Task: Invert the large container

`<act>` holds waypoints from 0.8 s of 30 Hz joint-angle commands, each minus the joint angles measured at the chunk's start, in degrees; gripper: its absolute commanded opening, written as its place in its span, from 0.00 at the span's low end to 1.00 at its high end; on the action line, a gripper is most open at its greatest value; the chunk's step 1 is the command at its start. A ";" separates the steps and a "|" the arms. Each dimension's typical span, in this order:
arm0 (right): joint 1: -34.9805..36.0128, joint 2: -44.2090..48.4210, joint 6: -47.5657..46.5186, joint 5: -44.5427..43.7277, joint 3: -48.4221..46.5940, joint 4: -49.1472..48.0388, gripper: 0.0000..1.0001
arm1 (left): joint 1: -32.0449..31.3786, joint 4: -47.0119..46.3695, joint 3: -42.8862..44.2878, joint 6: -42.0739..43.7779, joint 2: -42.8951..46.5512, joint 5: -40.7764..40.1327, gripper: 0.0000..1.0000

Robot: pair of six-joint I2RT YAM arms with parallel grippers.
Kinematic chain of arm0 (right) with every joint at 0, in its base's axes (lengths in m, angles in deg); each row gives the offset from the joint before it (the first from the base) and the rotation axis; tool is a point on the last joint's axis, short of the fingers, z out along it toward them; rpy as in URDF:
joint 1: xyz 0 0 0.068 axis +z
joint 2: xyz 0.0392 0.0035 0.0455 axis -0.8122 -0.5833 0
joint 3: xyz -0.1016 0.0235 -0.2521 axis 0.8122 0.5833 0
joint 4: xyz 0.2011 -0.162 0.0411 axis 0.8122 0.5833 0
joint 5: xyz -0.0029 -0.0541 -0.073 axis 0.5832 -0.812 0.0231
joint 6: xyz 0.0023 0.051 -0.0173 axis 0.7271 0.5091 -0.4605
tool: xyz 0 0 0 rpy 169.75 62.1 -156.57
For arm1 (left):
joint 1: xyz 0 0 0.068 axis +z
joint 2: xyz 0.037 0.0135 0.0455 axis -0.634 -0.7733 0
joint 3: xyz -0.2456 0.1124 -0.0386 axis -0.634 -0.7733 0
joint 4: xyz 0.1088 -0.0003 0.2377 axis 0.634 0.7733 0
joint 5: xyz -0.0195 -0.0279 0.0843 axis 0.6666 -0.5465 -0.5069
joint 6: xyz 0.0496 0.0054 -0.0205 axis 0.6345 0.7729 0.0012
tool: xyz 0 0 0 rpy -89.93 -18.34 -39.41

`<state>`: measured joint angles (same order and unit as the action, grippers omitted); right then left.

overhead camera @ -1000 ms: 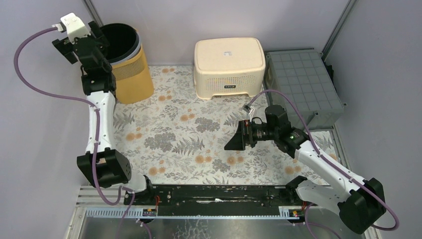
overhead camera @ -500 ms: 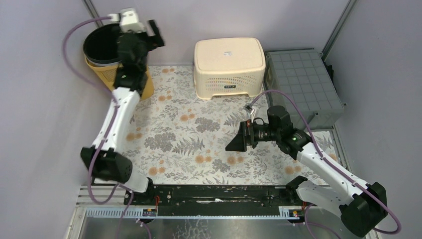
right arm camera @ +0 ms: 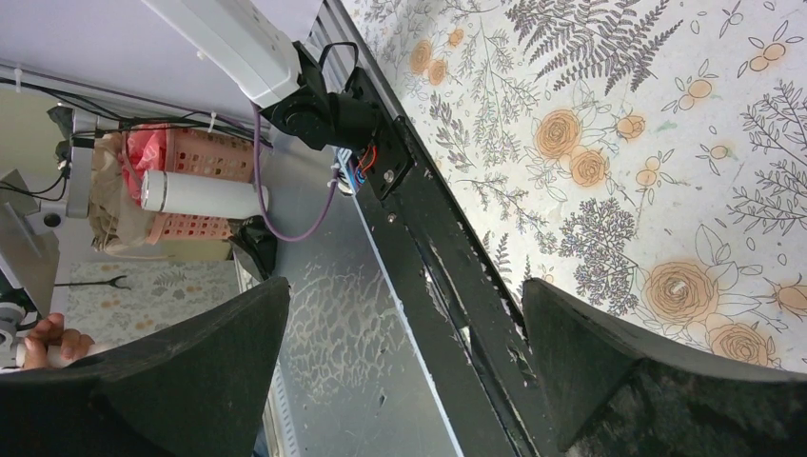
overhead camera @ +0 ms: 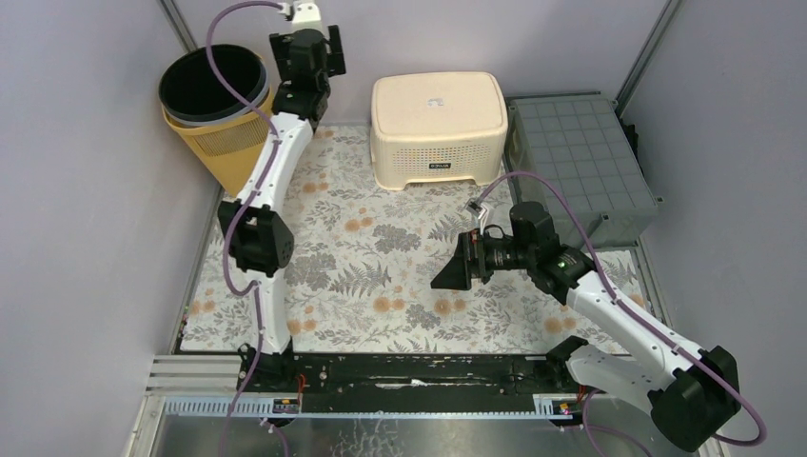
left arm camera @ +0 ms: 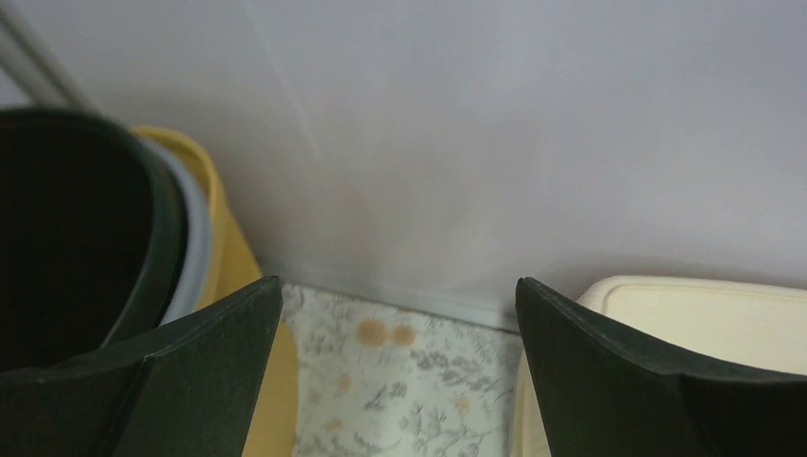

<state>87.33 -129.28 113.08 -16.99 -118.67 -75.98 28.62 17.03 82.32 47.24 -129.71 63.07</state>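
- Large container (overhead camera: 228, 143): we record a yellow perforated bin with a dark inner bucket, standing at the far-left corner of the tabletop (overhead camera: 362, 257). Its mouth faces up and its body leans a little toward the left edge. In the left wrist view it fills the left side (left arm camera: 86, 238).
- Left arm's fingers (overhead camera: 335, 49): we see them raised high over the far edge, just right of the container's rim. They are spread wide (left arm camera: 190, 371) with only the back wall and the floral cloth showing between them. They hold nothing. We cannot tell whether the near finger touches the container.
- Right arm's fingers (overhead camera: 455, 271): we log them above the middle of the tabletop, toward the right edge and well apart from the container. They are spread wide (right arm camera: 171, 381) and grip nothing, and they are turned toward the near edge.
- Cream stool (overhead camera: 437, 129): it stands at the far edge, right of the container. A corner of it shows in the left wrist view (left arm camera: 704, 314).
- Grey crate (overhead camera: 576, 167): it sits at the far-right corner, beside the stool
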 commanded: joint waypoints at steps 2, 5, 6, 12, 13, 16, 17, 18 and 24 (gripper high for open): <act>0.47 -0.68 -1.50 0.56 -2.63 -0.37 0.99 | 5.99 -2.55 -9.18 -9.49 11.28 3.29 1.00; 0.47 -1.02 -1.86 0.99 -2.54 -0.31 0.99 | 6.20 -3.74 -13.75 -9.06 14.67 0.70 1.00; 0.47 -0.97 -1.92 0.93 -2.55 -0.22 0.99 | 6.26 -4.61 -15.91 -8.53 16.76 -0.04 1.00; 0.47 -0.57 -1.22 1.91 -1.60 -1.22 0.99 | 10.18 -5.38 -29.39 -7.11 28.26 -0.91 1.00; 0.47 -0.65 -1.24 1.94 -1.51 -1.28 0.99 | 11.20 -5.68 -31.49 -6.85 30.30 -0.58 1.00; 0.47 -0.51 -0.90 2.44 -0.84 -2.05 0.99 | 15.87 -3.93 -34.52 -6.41 34.76 1.98 1.00; 0.47 -0.55 -0.70 2.45 -0.64 -2.38 0.99 | 17.65 -2.04 -34.13 -6.39 35.26 3.64 1.00; 0.47 -0.72 -0.59 2.64 -0.45 -2.75 0.99 | 19.29 -0.74 -33.85 -6.67 35.66 4.92 1.00; 0.47 -1.53 0.19 3.98 -0.12 -4.33 0.99 | 23.06 -0.63 -35.22 -6.10 37.03 7.32 1.00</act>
<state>87.33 -130.59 112.82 -15.37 -118.62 -77.05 51.14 16.72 48.53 40.48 -94.09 67.25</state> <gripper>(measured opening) 0.993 0.997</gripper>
